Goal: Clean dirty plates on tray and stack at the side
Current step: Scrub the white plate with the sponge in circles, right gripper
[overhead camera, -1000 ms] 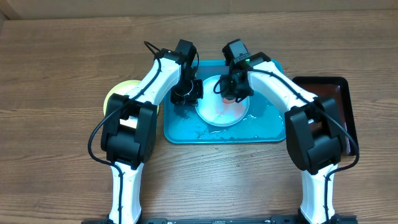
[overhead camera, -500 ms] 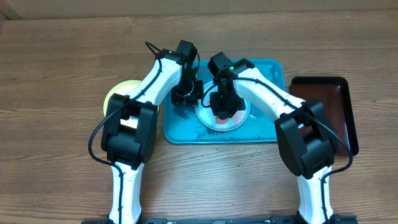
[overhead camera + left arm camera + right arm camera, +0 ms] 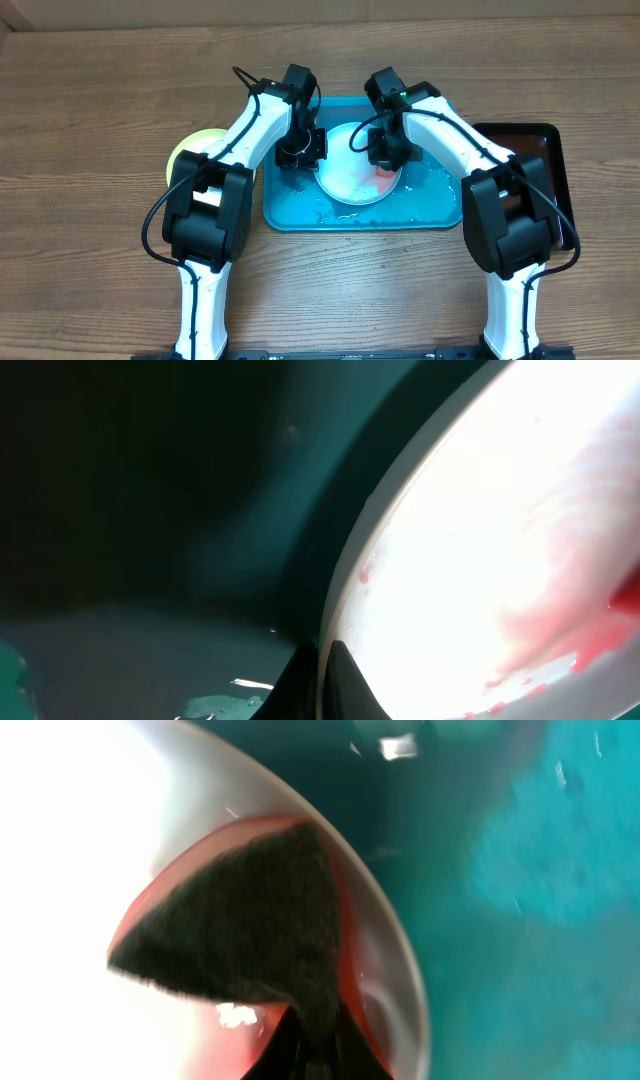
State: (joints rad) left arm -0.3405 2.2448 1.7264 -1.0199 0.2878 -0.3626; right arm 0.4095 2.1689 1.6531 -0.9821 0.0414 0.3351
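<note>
On the wooden table (image 3: 90, 260), the turquoise tray (image 3: 295, 207) lies crosswise between the two arms, its floor wet and patchy with water. A white plate (image 3: 345, 178) with a pale rim lies flat on the tray, about midway along it and nearer the far rim than the near one.

The left gripper (image 3: 300, 152) stands at the plate's left edge. In the left wrist view its fingers are pinched together on the plate's rim, one on each side, and red sauce (image 3: 585, 645) streaks the white centre beyond.

The right gripper (image 3: 388, 152) is over the plate's right side. Its fingers are clamped on a dark scouring pad (image 3: 250, 920), which is pressed down flat just inside the rim with its own red sponge body beneath it. The rest of the plate's centre looks white in that view.

Off the tray's left end, a yellow-green plate (image 3: 183, 150) sits on the table, partly hidden under the left arm. To the right, just beside the turquoise tray, lies a smaller dark tray (image 3: 540, 160), with the right arm crossing over its near part
</note>
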